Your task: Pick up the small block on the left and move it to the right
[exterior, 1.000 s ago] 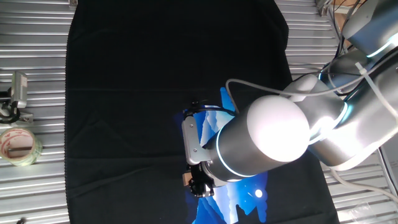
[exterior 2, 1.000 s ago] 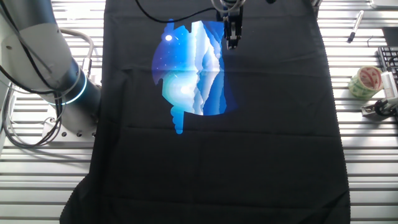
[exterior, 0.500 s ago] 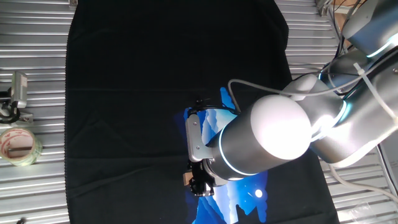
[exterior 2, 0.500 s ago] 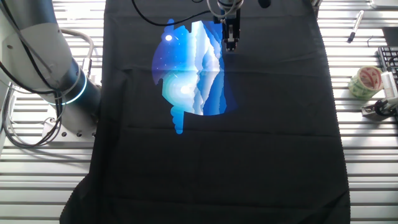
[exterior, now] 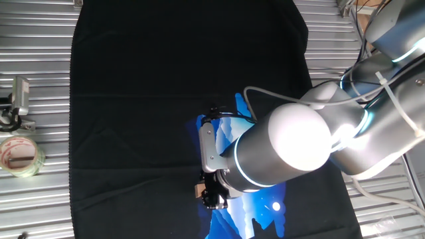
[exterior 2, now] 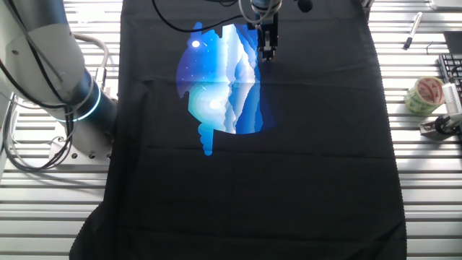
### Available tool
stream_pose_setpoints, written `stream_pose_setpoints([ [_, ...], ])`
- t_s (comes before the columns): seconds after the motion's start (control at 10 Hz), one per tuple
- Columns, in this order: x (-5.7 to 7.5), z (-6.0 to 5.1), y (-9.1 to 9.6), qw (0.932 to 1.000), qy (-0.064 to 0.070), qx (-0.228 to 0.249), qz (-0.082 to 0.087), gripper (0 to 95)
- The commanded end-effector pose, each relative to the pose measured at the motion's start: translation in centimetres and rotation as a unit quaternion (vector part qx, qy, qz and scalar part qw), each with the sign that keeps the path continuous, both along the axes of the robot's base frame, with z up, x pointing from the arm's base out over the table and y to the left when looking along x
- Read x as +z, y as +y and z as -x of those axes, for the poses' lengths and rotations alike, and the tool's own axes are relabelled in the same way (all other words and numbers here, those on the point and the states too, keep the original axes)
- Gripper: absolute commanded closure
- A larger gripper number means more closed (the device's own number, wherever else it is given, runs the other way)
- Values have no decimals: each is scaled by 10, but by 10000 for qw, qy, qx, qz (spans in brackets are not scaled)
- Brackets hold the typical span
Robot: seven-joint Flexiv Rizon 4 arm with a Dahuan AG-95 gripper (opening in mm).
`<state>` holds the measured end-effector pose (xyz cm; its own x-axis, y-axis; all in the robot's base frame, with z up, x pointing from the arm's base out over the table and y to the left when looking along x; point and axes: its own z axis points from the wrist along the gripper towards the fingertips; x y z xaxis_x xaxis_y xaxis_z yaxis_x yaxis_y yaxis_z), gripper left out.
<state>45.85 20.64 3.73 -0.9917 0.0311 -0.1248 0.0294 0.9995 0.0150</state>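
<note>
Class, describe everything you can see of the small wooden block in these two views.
The small block shows only as a tiny light tan sliver, wood by its look, at the left side of the gripper, over the black cloth beside its blue print. The arm hides the rest. In the other fixed view the gripper hides it entirely; whether it rests or is lifted is unclear.

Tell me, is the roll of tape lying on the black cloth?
No, the roll of tape lies on the bare metal slats, off to the side of the black cloth.
</note>
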Motion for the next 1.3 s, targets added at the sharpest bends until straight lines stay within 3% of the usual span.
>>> stream_pose_setpoints([
  [0.1, -1, -1, -1, 10000, -6, 5, 0, 950],
  [1.3, -12, 2, -2, 10000, -83, 24, -6, 950],
])
